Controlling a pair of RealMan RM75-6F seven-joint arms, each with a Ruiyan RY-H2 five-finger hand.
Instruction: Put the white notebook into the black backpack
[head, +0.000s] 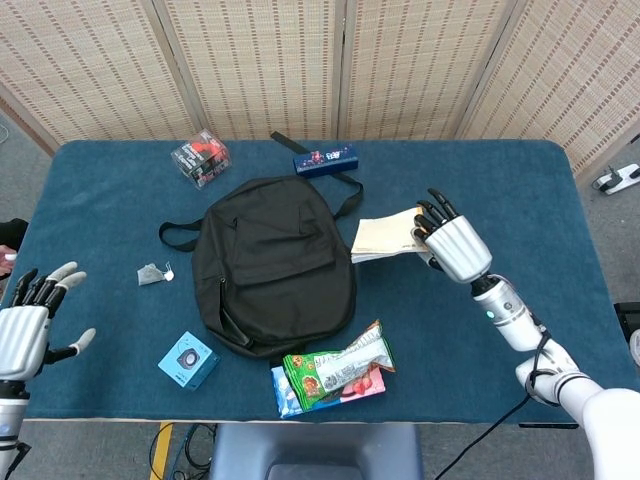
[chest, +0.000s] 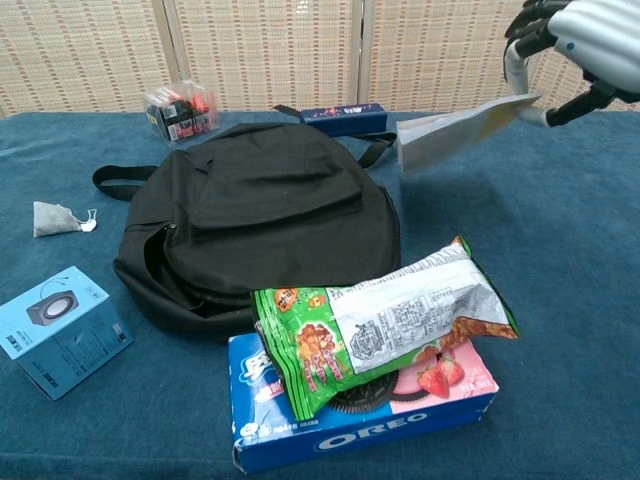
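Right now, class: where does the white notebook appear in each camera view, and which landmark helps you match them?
Head view: white notebook right of centre, held by the right hand.
Chest view: upper right, lifted and tilted.
Shared landmark: the black backpack to its left.

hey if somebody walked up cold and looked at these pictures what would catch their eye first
Probably the right hand, raised over the table's right half and holding the white notebook by one edge, so it hangs tilted in the air next to the black backpack. The backpack lies flat mid-table, its side opening gaping in the chest view. Next comes the bright snack bag lying on the Oreo box at the near edge.
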